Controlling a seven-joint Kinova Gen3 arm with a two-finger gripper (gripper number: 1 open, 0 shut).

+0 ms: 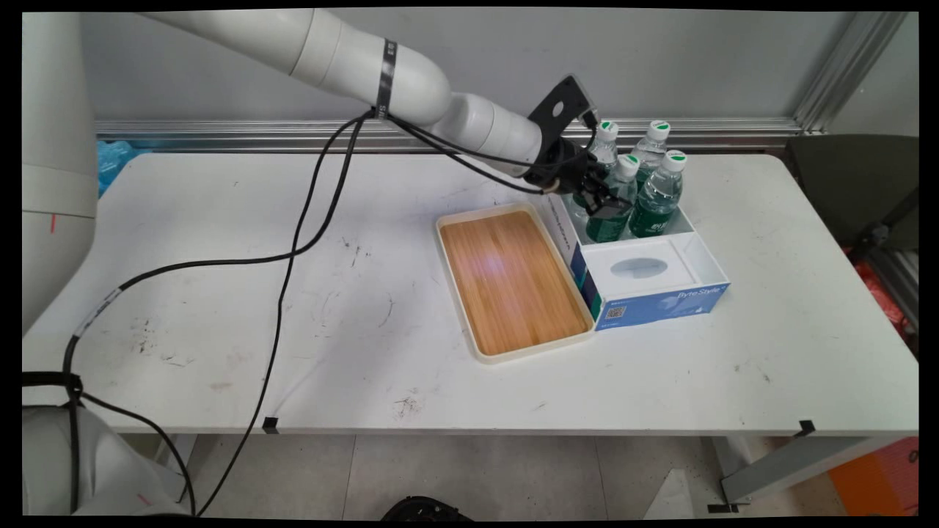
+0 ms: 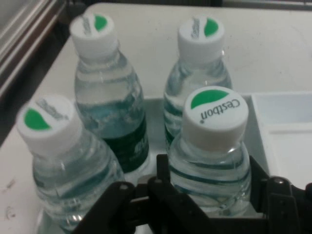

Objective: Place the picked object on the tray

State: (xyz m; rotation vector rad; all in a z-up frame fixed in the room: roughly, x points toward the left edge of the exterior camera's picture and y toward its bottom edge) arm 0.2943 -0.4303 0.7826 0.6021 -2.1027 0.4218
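Several clear water bottles with white-and-green caps stand upright in the far end of a blue-and-white box (image 1: 664, 304). My gripper (image 1: 603, 203) (image 2: 209, 168) reaches in from the left and is shut on the near-left bottle (image 1: 620, 183) (image 2: 214, 117), one finger (image 2: 163, 168) pressed to each side of its body below the cap. The held bottle stands in the box. Close around it are the other bottles (image 1: 660, 192) (image 2: 105, 97), one (image 2: 63, 156) right beside the gripper's linkage.
A wooden tray (image 1: 513, 282) with a cream rim lies against the box's left side. The box's near half holds a white insert (image 1: 642, 268) with an oval hollow. Black cables (image 1: 293, 242) hang from the arm across the table's left half.
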